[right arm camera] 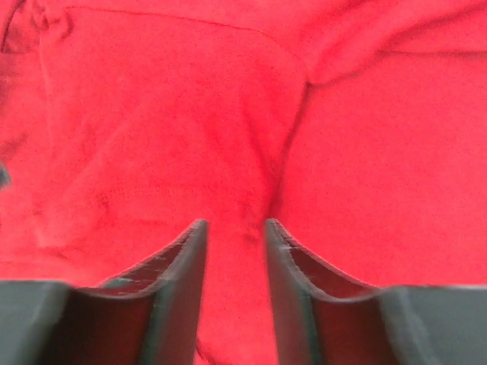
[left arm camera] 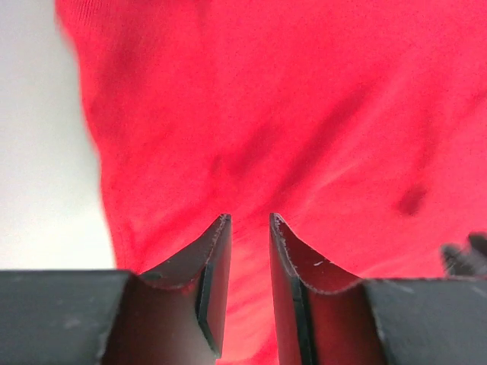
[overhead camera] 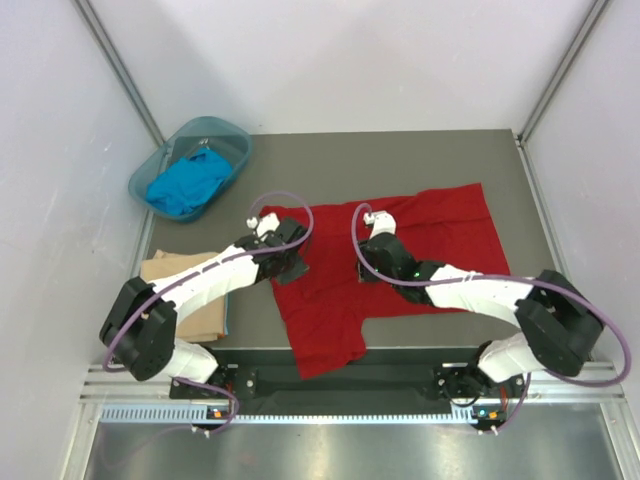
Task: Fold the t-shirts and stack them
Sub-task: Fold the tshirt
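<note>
**Two-arm fold: hazards and pose.** The deep red t-shirt [overhead camera: 440, 225] lies spread but creased across the centre of the table [overhead camera: 330, 160], with one lobe reaching toward 6 o'clock near the front edge. A folded tan t-shirt [overhead camera: 200, 310] sits at 8 o'clock, and the blue t-shirt [overhead camera: 185, 185] lies bunched in the teal basin [overhead camera: 240, 152] at 10 o'clock. Likely faults are these: a grip that takes too few or too many layers would drag the cloth into a skewed fold. Unequal travel of the two arms would twist the panel. A sweep toward 9 o'clock could ruffle the tan t-shirt, which the left forearm crosses above. Both arms reach forward and bend inward, wrists pitched down. The left gripper [overhead camera: 287, 258] is at the red shirt's 9 o'clock edge and the right gripper [overhead camera: 376, 258] over its middle, the two near each other. In each wrist view the fingers stand a narrow gap apart with red cloth showing between them. No pleat is nipped there; whether the tips hover or rest on the cloth cannot be told.
</note>
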You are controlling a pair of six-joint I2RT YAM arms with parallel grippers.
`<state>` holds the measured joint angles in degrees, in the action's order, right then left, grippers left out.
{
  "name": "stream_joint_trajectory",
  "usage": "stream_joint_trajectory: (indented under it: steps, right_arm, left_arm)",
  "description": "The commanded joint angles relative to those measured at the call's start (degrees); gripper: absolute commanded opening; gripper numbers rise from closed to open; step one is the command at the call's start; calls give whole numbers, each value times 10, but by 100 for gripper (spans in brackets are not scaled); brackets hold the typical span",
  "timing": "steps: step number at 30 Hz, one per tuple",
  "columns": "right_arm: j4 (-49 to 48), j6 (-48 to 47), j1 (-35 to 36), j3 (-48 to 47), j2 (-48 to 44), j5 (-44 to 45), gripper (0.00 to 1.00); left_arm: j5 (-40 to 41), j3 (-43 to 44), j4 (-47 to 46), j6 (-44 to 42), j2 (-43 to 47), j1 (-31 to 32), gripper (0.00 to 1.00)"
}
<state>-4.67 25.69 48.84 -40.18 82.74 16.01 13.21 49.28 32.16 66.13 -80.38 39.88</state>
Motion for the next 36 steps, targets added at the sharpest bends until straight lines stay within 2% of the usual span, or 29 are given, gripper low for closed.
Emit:
stream_joint_trajectory:
  steps: [1, 5, 7, 10, 12, 18, 26, 36]
  right_arm:
    - [73, 54, -17, -38, -67, 30, 39]
    - [145, 96, -98, -68, -90, 18, 43]
    - [162, 117, -170, -82, -84, 19, 43]
    - [199, 139, -275, -120, -53, 18, 43]
    - [234, 157, -346, -165, -15, 18, 43]
    - [322, 209, -479, -286, 113, 2, 42]
    - [321, 211, -564, -335, 207, 14, 41]
    - [278, 212, -600, -344, 256, 20, 39]
  left_arm:
    - [74, 81, 26, -66, -14, -12, 32]
    - [58, 107, -28, -126, -39, -69, 34]
    - [8, 113, -57, -152, -57, -113, 34]
    - [-23, 137, -87, -178, -112, -160, 34]
    - [-44, 161, -102, -194, -154, -176, 33]
    - [-86, 247, -103, -224, -266, -203, 31]
    - [-62, 342, -73, -247, -381, -211, 29]
    - [-21, 360, -36, -241, -423, -224, 29]
